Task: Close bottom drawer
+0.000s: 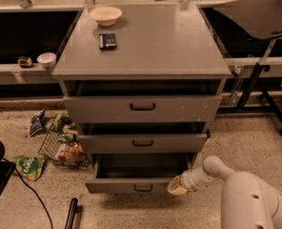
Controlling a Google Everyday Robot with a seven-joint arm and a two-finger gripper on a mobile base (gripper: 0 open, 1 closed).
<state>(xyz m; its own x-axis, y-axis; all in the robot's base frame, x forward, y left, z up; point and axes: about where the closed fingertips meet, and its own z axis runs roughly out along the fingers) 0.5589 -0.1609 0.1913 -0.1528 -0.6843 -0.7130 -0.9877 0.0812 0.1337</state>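
The bottom drawer (131,184) of the grey cabinet stands pulled out the farthest of the three, its shallow tray open and its small black handle (143,188) on the low front panel. My gripper (177,187) is at the right end of that front panel, touching or almost touching it, at the end of my white arm (236,194) that reaches in from the lower right. The middle drawer (142,142) and the top drawer (142,108) above are each open a little.
On the cabinet top (179,42) lie a bowl (105,15) and a dark packet (107,40). A wire basket with snack bags (65,147) sits on the floor at the left, beside loose bags (28,166). A black cable and stand are at the far left.
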